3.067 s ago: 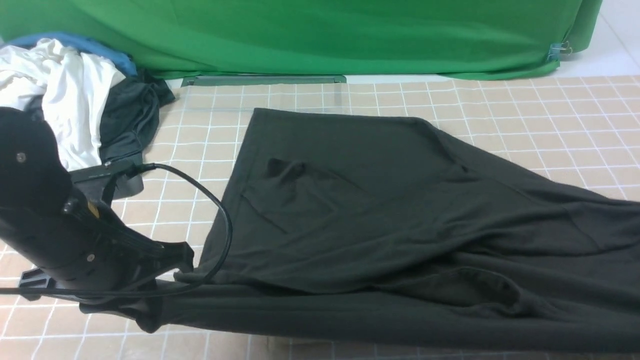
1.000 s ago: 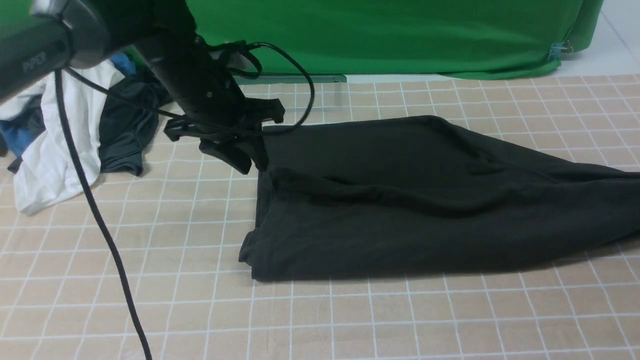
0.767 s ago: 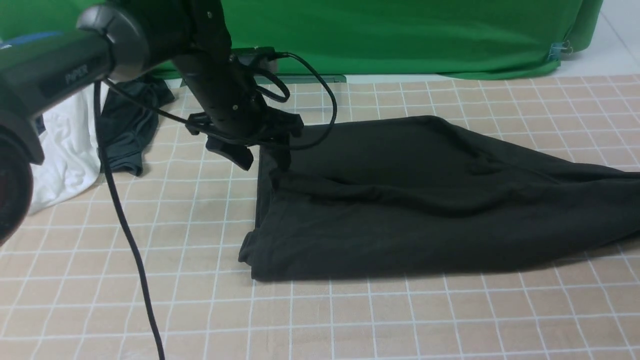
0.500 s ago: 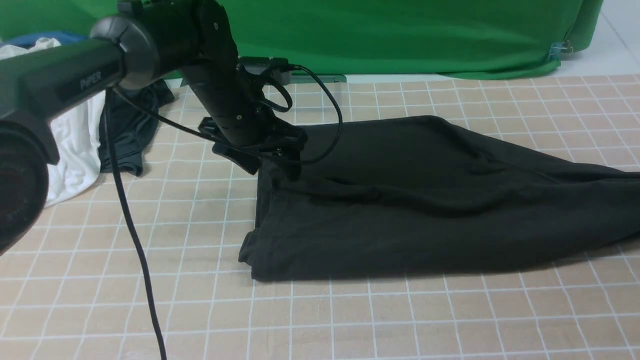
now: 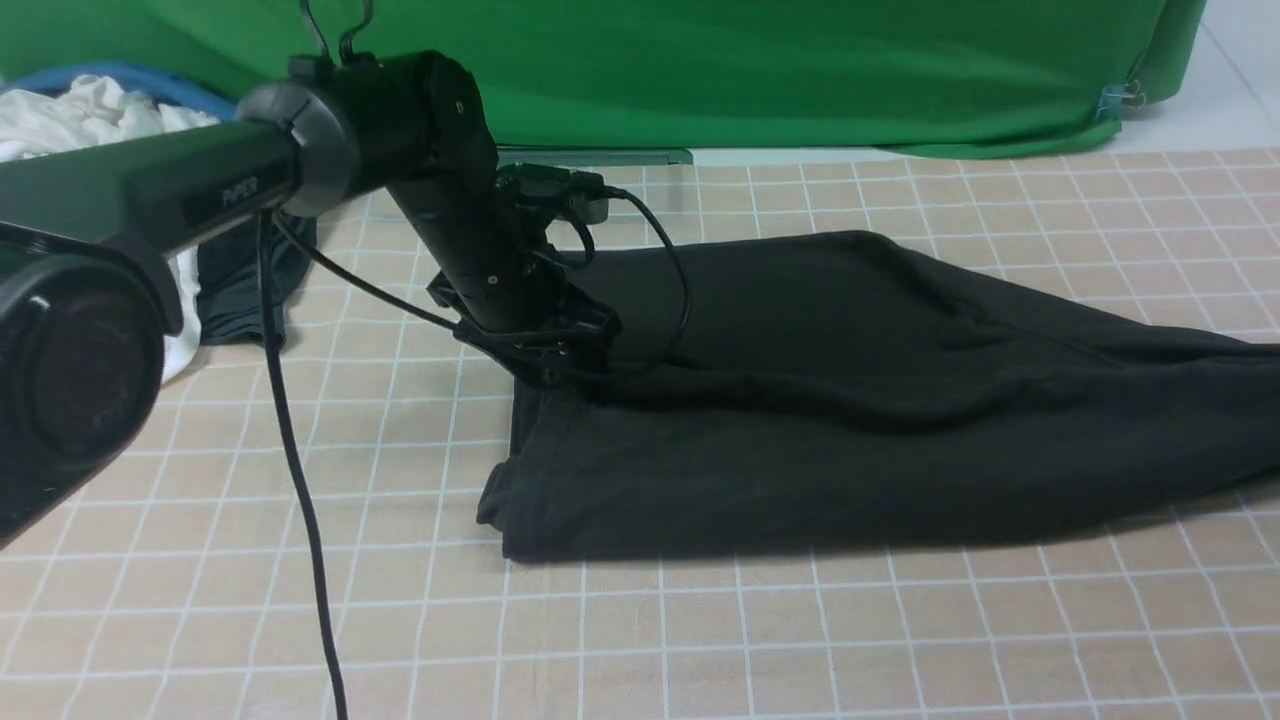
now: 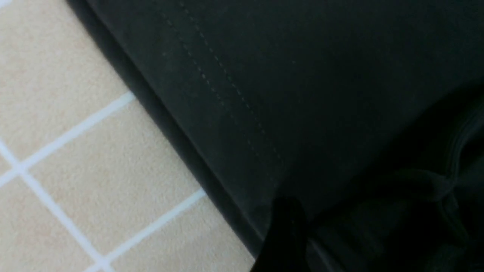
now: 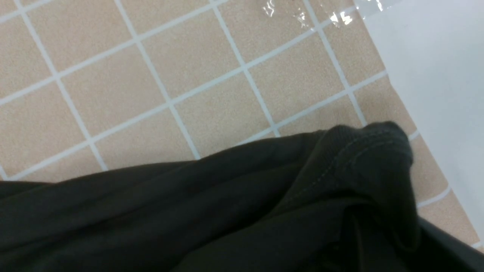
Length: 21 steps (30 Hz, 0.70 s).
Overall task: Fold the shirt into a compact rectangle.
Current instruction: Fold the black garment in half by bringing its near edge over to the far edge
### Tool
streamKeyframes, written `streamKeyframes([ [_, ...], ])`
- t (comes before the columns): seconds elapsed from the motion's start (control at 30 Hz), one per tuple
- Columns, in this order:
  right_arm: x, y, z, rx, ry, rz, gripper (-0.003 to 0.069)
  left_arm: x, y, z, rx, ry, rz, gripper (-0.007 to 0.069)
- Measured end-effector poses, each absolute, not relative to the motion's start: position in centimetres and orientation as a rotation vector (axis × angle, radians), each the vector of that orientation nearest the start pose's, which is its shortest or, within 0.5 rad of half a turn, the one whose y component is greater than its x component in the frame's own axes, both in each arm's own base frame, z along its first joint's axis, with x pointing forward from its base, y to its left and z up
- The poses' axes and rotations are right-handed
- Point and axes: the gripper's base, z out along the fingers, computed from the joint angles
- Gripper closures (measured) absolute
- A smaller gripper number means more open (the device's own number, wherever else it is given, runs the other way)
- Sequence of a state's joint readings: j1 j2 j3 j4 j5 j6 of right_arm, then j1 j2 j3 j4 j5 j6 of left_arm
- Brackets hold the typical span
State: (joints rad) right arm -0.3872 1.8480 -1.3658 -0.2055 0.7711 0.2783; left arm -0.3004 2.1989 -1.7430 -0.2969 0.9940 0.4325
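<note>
The black shirt lies folded lengthwise across the tan gridded table, running off the front view's right side. No print or label shows. My left gripper is pressed low onto the shirt's far left corner. The left wrist view shows the stitched hem, one dark finger and fabric gathered at the jaws, which are closing on the cloth. My right gripper is outside the front view. In the right wrist view, bunched shirt fabric rises into the jaws near the table's edge.
White garments and a smaller dark garment are heaped at the back left, behind my left arm. A green backdrop closes the far side. The left arm's cable hangs over the near left table. White floor shows beyond the table's right edge.
The shirt's near edge has been carried partway over toward the far side. In the last second my left gripper has moved right and down onto the shirt.
</note>
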Motion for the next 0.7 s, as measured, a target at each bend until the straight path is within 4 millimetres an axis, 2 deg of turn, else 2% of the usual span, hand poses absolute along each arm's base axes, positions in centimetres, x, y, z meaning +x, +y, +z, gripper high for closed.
streamKeyframes([
  [0.07, 35.7, -15.9, 22.5, 0.739, 2.634, -0.268, 0.0564, 43.5, -15.8, 17.3, 0.845, 2.737, -0.361, 0.026],
  [0.1, 35.7, -15.9, 22.5, 0.739, 2.634, -0.268, 0.0564, 43.5, -15.8, 17.3, 0.844, 2.735, -0.362, 0.028],
  [0.2, 35.7, -15.9, 22.5, 0.739, 2.634, -0.268, 0.0564, 43.6, -15.8, 17.4, 0.842, 2.723, -0.36, 0.0481],
  [0.27, 35.7, -15.9, 22.5, 0.739, 2.634, -0.268, 0.0564, 43.6, -15.9, 17.4, 0.836, 2.724, -0.372, 0.0568],
  [0.4, 35.7, -15.9, 22.5, 0.739, 2.634, -0.268, 0.0564, 43.5, -15.5, 18.2, 0.779, 2.736, -0.384, 0.0599],
  [0.6, 35.7, -16.0, 22.6, 0.743, 2.627, -0.266, 0.0564, 45.6, -13.7, 22.4, 0.55, 2.621, -0.446, 0.0602],
  [0.7, 35.9, -16.0, 22.6, 0.752, 2.606, -0.261, 0.0564, 46.4, -13.1, 23.4, 0.475, 2.565, -0.482, 0.0602],
])
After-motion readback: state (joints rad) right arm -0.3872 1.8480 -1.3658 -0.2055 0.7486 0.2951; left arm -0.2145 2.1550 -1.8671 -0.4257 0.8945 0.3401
